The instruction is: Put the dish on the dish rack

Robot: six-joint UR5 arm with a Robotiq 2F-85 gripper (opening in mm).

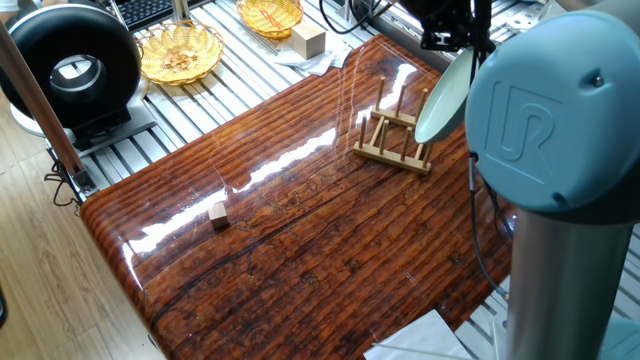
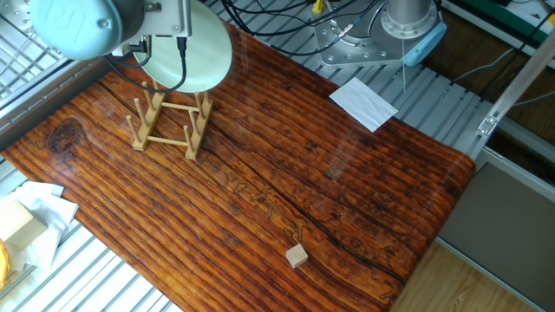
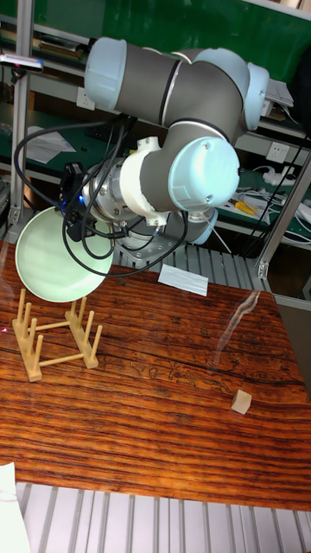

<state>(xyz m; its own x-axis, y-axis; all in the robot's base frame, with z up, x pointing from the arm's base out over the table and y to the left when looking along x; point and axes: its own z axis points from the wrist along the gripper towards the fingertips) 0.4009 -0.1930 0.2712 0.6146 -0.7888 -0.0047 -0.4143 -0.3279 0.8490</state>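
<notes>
The dish [image 1: 446, 94] is a pale mint-green plate held on edge and tilted, over the far side of the dish rack [image 1: 393, 141]. My gripper [image 3: 74, 226] is shut on the dish's [image 3: 53, 257] upper rim. The dish's lower rim hangs at about the height of the peg tops of the light-wood dish rack [image 3: 52, 337]. Whether rim and pegs touch I cannot tell. In the other fixed view the arm's joint hides the gripper, and the dish [image 2: 198, 54] shows behind the dish rack [image 2: 168, 127].
A tiny wooden cube [image 1: 218, 213] lies near the table's left end. Two wicker baskets [image 1: 180, 50] and a wooden block [image 1: 308, 40] sit off the table, beside a black round device [image 1: 70, 65]. White paper [image 2: 362, 102] lies near the robot base [image 2: 408, 26].
</notes>
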